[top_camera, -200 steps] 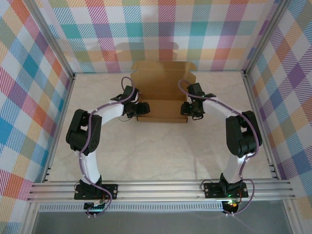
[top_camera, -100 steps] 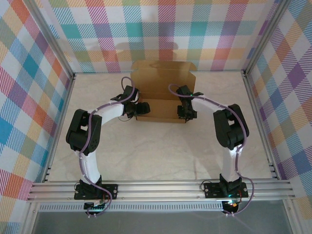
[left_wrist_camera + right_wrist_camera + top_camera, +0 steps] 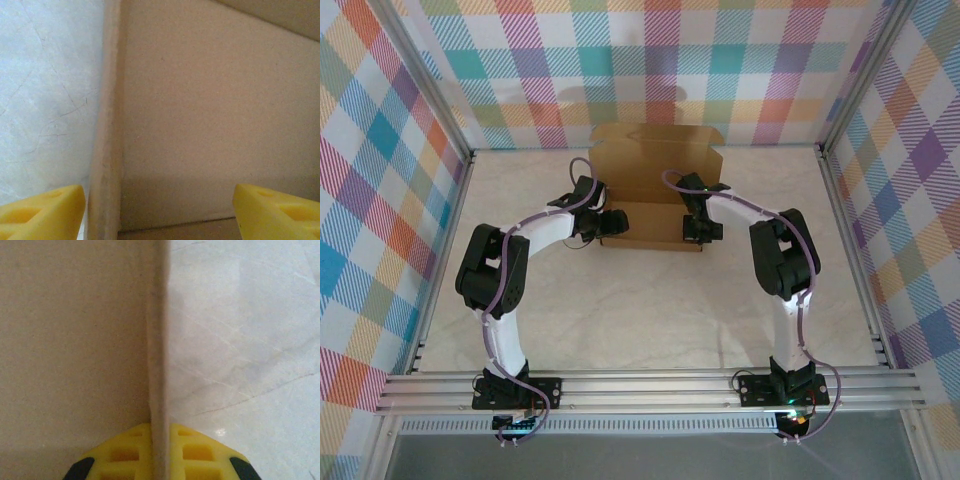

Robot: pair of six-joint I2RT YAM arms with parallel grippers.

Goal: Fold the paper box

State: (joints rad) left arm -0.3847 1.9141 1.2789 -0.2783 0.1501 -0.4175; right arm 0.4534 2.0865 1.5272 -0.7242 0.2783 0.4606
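Top external view: I am watching the paper box (image 3: 655, 195) lying at the far middle of the table (image 3: 650, 320), between both arms. The right gripper (image 3: 699, 230) is pinching its right side wall; the left gripper (image 3: 608, 222) is straddling the left wall, fingers (image 3: 42, 212) spread apart.

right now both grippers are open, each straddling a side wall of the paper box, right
Only the left gripper is open. The right gripper is shut on its side wall of the paper box, as the right wrist view shows.
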